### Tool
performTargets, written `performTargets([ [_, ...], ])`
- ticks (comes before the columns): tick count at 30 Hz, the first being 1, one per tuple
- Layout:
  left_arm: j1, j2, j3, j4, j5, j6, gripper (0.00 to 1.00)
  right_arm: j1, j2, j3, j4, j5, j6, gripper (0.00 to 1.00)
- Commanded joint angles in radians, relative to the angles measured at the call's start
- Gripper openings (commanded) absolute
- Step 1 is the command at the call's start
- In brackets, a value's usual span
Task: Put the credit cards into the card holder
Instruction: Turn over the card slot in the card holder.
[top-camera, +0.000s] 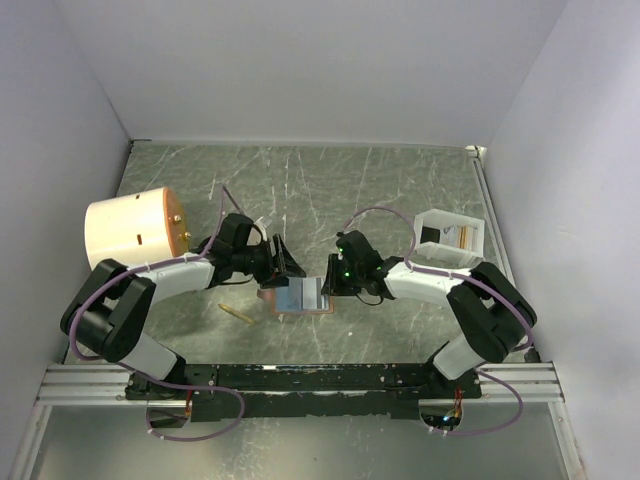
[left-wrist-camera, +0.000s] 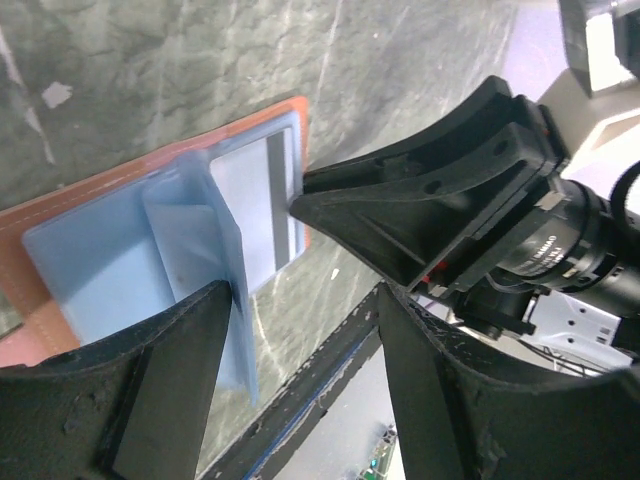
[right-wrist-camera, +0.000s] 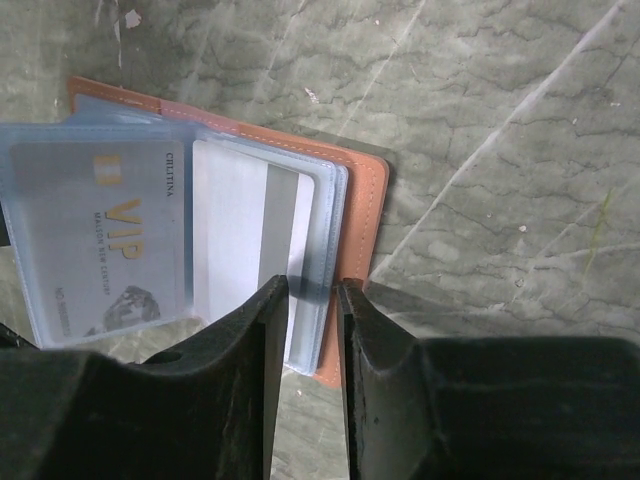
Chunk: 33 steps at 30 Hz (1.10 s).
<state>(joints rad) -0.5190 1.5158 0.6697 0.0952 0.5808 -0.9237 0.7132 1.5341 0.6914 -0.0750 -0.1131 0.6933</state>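
Observation:
The tan-brown card holder (top-camera: 322, 307) lies open on the table between my two grippers, with clear pale-blue sleeves inside. In the right wrist view its leather edge (right-wrist-camera: 365, 200) frames a sleeve holding a whitish VIP card (right-wrist-camera: 100, 240) and a whitish-grey card with a dark stripe (right-wrist-camera: 240, 240). My right gripper (right-wrist-camera: 313, 288) is nearly shut, its tips at the striped card's outer edge. In the left wrist view one sleeve flap (left-wrist-camera: 215, 260) stands up against the inner side of my left finger. My left gripper (left-wrist-camera: 305, 300) is open. The right gripper's tip (left-wrist-camera: 300, 205) touches the striped card (left-wrist-camera: 250, 200).
A big cream cylinder (top-camera: 125, 235) stands at the left, close behind the left arm. A white open tray (top-camera: 450, 238) holding cards sits at the right. A small tan stick (top-camera: 238, 314) lies near the card holder. The black mounting rail (top-camera: 300, 380) runs along the near edge.

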Motion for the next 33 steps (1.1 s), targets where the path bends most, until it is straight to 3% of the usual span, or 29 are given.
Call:
performTargets([
  [1, -0.014, -0.013, 0.001, 0.091, 0.065, -0.045, 0.71, 0.004, -0.014, 0.012, -0.036, 0.040, -0.012, 0.29],
  [18, -0.085, 0.037, 0.091, 0.062, 0.025, -0.049, 0.71, 0.005, -0.172, -0.025, -0.069, 0.135, -0.014, 0.34],
  [27, -0.102, 0.057, 0.114, 0.041, -0.003, -0.044, 0.71, 0.004, -0.255, -0.094, 0.086, -0.055, 0.090, 0.35],
  [33, -0.106, 0.045, 0.117, -0.017, -0.059, -0.019, 0.71, 0.005, -0.237, -0.107, 0.095, -0.039, 0.089, 0.35],
])
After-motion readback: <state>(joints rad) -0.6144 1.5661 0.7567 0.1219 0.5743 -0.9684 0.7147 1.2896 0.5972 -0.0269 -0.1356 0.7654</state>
